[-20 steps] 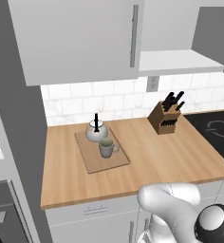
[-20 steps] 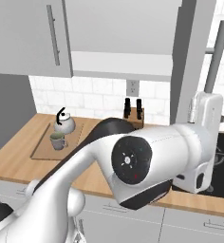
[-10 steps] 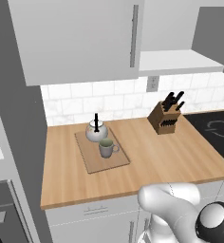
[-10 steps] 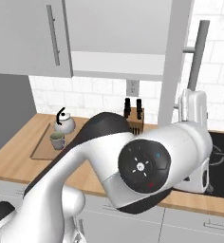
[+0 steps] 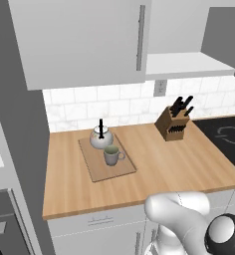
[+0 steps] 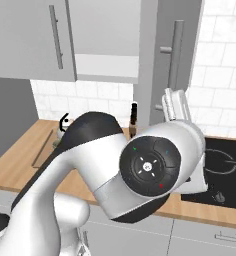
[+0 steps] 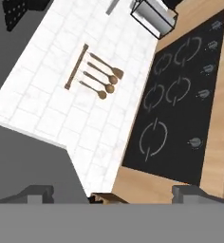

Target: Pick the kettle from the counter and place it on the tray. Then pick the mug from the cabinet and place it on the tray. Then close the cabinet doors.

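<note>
No readable text, label, brand or number on anything here. The nearest thing to a sign is the set of pale ring marks on the black hob [image 7: 180, 95], with small knobs [image 7: 195, 141] along its edge just beside the rings, all blank.

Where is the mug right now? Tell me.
In the left base view the mug stands on the tray, left of the counter's middle, just in front of the kettle.
</note>
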Controlling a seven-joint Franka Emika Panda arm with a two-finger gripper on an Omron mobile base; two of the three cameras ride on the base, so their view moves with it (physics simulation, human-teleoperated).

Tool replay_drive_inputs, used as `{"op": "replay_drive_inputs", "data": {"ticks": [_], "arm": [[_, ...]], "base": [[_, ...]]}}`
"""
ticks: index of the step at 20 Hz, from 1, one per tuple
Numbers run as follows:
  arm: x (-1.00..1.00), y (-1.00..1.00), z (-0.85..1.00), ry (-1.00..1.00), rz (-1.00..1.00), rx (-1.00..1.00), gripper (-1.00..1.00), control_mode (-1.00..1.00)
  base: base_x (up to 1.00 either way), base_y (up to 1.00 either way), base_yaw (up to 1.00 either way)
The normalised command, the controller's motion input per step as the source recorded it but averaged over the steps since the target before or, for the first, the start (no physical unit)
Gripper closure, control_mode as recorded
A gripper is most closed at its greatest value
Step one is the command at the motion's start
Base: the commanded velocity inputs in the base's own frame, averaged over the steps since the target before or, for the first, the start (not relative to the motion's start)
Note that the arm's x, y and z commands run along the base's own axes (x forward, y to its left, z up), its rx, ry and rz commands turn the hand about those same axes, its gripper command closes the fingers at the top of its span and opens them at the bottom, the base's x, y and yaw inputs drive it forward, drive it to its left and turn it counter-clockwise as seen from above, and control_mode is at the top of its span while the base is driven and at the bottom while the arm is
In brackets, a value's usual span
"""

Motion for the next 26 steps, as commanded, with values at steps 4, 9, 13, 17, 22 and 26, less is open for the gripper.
{"op": "replay_drive_inputs", "data": {"ticks": [4, 9, 13, 17, 22, 26], "arm": [[0.47, 0.54, 0.0, 0.0, 0.15, -0.02, -1.0, -1.0], [0.47, 0.62, -0.01, 0.0, 0.15, -0.02, -1.0, -1.0], [0.56, 0.58, 0.0, 0.0, 0.17, 0.0, -1.0, -1.0], [0.59, 0.56, 0.0, 0.0, 0.17, 0.0, -1.0, -1.0], [0.64, 0.54, 0.0, 0.0, 0.17, 0.0, -1.0, -1.0], [0.71, 0.49, 0.0, 0.01, 0.17, 0.0, -1.0, -1.0]], "base": [[0.0, 0.0, 0.0], [0.0, 0.0, 0.0], [0.0, 0.0, 0.0], [0.0, 0.0, 0.0], [0.0, 0.0, 0.0], [0.0, 0.0, 0.0]]}}
